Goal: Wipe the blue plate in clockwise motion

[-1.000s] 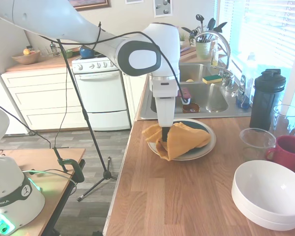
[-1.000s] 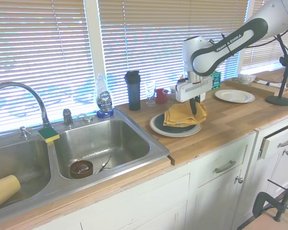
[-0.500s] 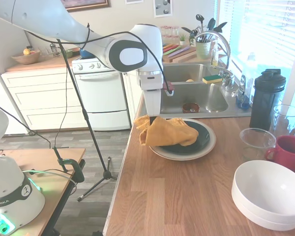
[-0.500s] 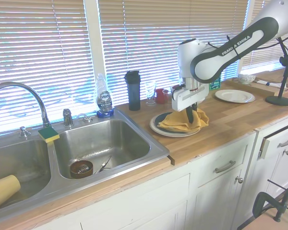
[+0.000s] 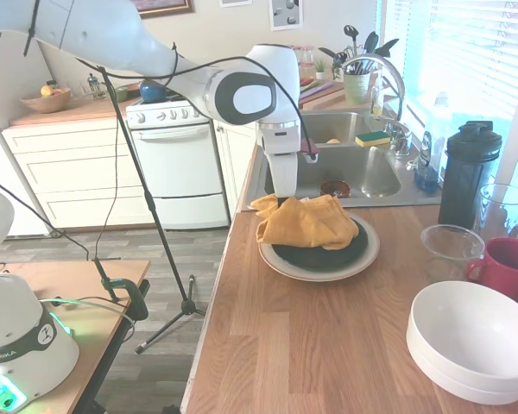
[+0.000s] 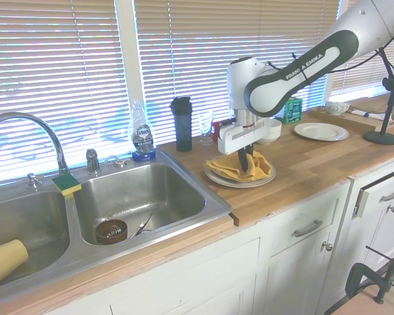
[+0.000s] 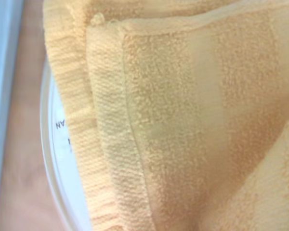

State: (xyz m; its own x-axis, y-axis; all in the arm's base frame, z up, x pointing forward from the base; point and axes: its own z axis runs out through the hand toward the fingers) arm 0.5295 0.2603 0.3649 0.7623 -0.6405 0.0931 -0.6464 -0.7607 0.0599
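Note:
The blue plate [image 5: 330, 255] lies on a larger cream plate [image 5: 369, 255] on the wooden counter, just in front of the sink. A crumpled yellow cloth [image 5: 302, 222] covers the blue plate's far-left half. My gripper [image 5: 285, 201] points straight down at the plate's sink-side left edge, shut on the cloth, its fingertips sunk in the folds. From the other side, the gripper [image 6: 244, 162] stands in the cloth [image 6: 231, 168] over the cream plate [image 6: 243, 184]. The wrist view is filled with the cloth [image 7: 183, 120], with the cream plate's rim [image 7: 55, 163] beside it.
The steel sink [image 5: 363, 172] is right behind the plates. A black bottle [image 5: 466, 172], a glass bowl [image 5: 449, 250], a red mug [image 5: 508, 267] and stacked white bowls [image 5: 470, 341] stand to the right. The counter's edge drops off just left of the plates.
The gripper has swept with the cloth from the plate's near-left edge to the sink-side edge. The cloth now lies further back on the plate.

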